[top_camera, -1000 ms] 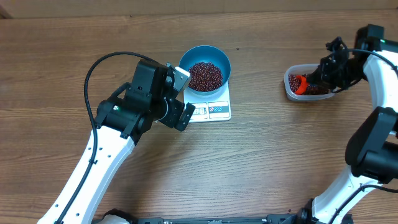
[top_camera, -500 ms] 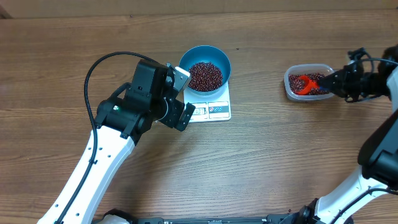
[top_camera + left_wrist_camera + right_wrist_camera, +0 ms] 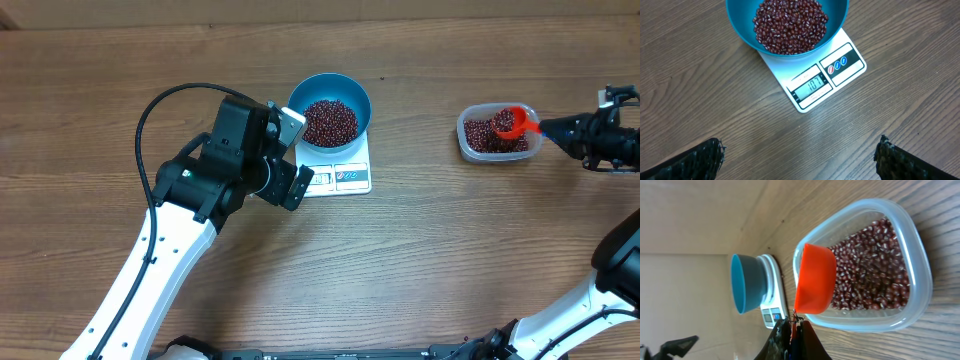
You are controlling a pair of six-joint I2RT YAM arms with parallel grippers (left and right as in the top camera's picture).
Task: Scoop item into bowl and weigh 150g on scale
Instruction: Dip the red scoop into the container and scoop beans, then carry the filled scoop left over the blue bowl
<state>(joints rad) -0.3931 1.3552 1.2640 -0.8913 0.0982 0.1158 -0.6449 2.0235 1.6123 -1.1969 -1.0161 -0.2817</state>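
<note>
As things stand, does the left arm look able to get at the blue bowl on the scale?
Probably yes. The left claw stands open right beside the blue bowl, with nothing between them. The right claw and its scoop are far off over the tub.

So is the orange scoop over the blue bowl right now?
No, the orange scoop hangs over the clear tub, far from the blue bowl on the scale.
</note>
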